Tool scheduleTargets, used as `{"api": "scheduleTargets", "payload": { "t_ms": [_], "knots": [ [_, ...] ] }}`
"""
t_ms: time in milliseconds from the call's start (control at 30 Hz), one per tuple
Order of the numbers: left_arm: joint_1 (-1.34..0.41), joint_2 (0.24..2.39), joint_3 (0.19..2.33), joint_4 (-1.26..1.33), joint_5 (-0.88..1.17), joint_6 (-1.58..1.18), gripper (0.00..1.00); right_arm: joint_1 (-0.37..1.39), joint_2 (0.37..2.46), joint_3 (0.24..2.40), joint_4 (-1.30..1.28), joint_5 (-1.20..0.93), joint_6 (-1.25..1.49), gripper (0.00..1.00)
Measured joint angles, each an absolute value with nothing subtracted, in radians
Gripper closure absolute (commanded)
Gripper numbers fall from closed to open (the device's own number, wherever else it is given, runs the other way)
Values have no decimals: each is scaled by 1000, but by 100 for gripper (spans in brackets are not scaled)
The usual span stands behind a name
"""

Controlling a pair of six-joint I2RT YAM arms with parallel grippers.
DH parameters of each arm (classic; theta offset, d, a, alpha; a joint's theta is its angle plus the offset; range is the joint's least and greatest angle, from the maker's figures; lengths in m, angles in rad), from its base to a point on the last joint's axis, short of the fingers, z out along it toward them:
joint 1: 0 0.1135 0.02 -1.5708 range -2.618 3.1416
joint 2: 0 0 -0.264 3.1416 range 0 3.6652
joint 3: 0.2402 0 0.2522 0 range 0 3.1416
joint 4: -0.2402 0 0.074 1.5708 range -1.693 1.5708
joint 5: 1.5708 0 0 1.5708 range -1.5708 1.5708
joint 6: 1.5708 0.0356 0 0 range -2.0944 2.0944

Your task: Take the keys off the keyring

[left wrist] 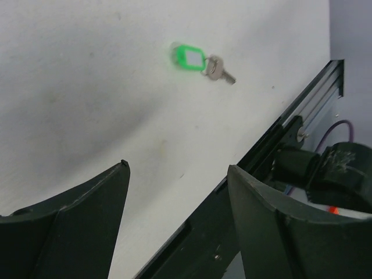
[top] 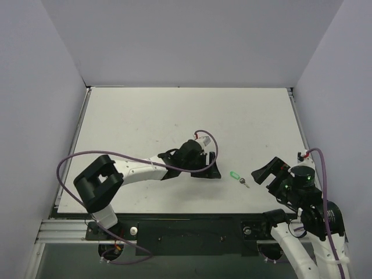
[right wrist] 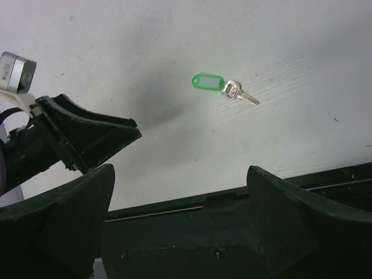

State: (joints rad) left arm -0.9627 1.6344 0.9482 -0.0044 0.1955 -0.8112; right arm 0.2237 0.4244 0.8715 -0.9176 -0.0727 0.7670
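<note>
The keyring, a small green oval tag [top: 234, 175], lies flat on the white table with the little grey key [top: 244, 183] joined at its right end. My left gripper [top: 210, 165] hovers just left of the tag, open with nothing between its fingers. In the left wrist view the tag [left wrist: 187, 58] and key [left wrist: 218, 70] lie well ahead of the gripper [left wrist: 178, 167]. My right gripper [top: 264, 174] sits to the right of the key, also open and empty. The right wrist view shows the tag [right wrist: 207, 82] and key [right wrist: 238, 93] beyond the gripper [right wrist: 181, 170].
A black rail [top: 192, 235] runs along the near table edge beneath both arms. Purple cables [top: 70, 163] loop off the left arm and past the right wrist. Grey walls close the table on three sides. The left gripper [right wrist: 87, 139] shows in the right wrist view.
</note>
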Motion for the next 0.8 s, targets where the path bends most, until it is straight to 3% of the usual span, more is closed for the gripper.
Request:
{"api": "scheduleTargets", "payload": {
  "t_ms": [333,800],
  "knots": [
    [-1013,1900,1137,125,205,-971,32,224,382,872,-954,-96,797,9],
    [-1026,2046,1226,139,203,-1028,41,224,373,882,-973,-106,813,10]
  ]
}}
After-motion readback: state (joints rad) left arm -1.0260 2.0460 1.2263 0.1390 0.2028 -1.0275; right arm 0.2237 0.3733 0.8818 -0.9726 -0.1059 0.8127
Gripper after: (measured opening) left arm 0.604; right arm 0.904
